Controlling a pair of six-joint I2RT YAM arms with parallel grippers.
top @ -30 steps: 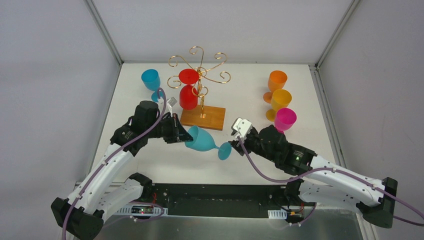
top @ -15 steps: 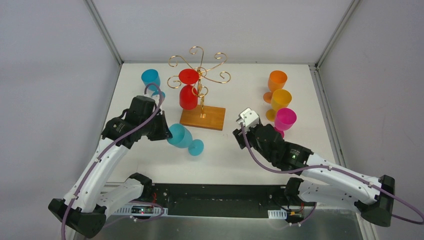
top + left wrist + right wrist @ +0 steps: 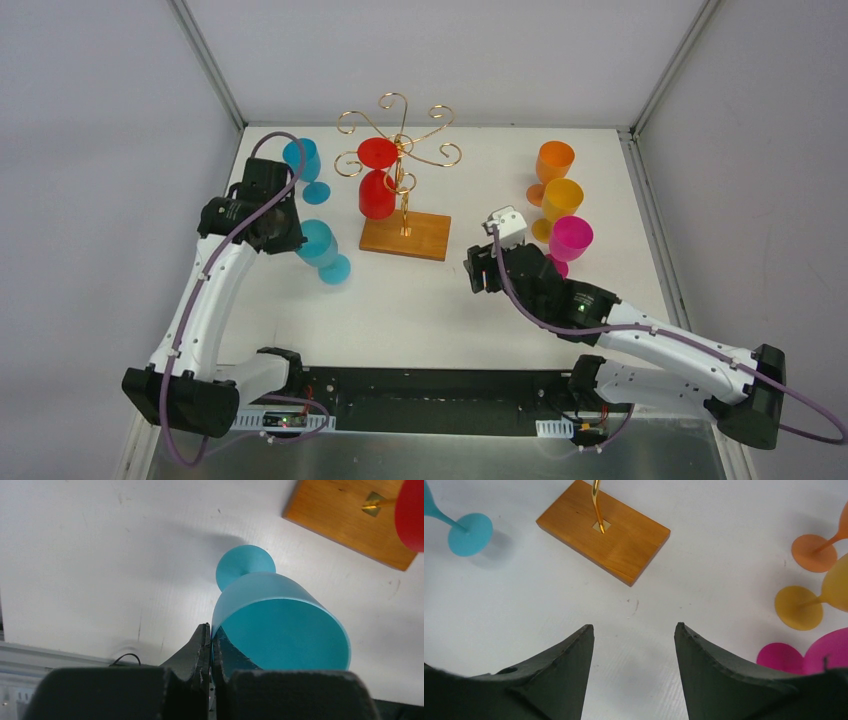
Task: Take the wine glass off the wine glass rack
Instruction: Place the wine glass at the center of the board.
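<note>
The gold wire rack [image 3: 400, 140] stands on its wooden base [image 3: 405, 236] at the table's middle back, with a red wine glass [image 3: 377, 185] hanging upside down from it. My left gripper [image 3: 288, 238] is shut on the rim of a teal wine glass [image 3: 320, 250], held tilted to the left of the rack; in the left wrist view the fingers pinch the rim of this glass [image 3: 275, 625]. My right gripper [image 3: 478, 272] is open and empty, right of the base; the base also shows in the right wrist view [image 3: 604, 530].
A second teal glass [image 3: 300, 160] stands at the back left. Orange [image 3: 553, 165], yellow-orange [image 3: 560, 205] and pink [image 3: 569, 240] glasses stand in a row at the right. Metal frame posts border the table's back corners.
My left gripper has carried the teal glass from the table's front middle to the left, near the other teal glass. My right gripper has drawn back slightly to the right, staying open.
</note>
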